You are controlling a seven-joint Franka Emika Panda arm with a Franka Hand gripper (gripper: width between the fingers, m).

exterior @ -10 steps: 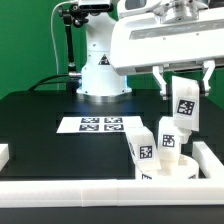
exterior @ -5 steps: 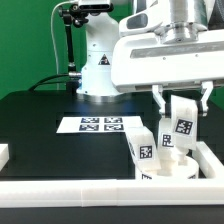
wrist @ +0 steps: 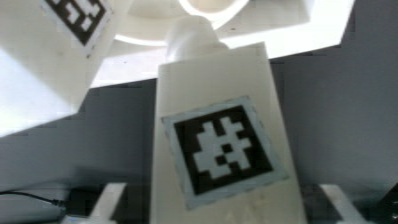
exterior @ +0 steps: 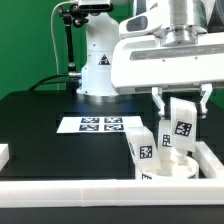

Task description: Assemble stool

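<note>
The robot's two-finger gripper (exterior: 181, 99) clasps a white oblong plastic leg block (exterior: 181, 122) bearing a square tag, upright above the white round disc seat (exterior: 168, 168) at the exterior view's near right, beside another tagged leg (exterior: 141, 148).

The exterior view looks from low over the near white rail (exterior: 60, 190), level across the black surface (exterior: 40, 120) toward the robot base (exterior: 100, 72) at twelve o'clock, with the marker board (exterior: 99, 125) mid-frame. It sits close enough that the arm's head is cropped at the top edge.

The wrist view looks from the arm down between the fingers (wrist: 111, 200), very near. A tagged leg (wrist: 214, 130) fills it.

Both views share that leg (exterior: 181, 118) and the round seat (exterior: 170, 168) beneath it (wrist: 196, 40).
</note>
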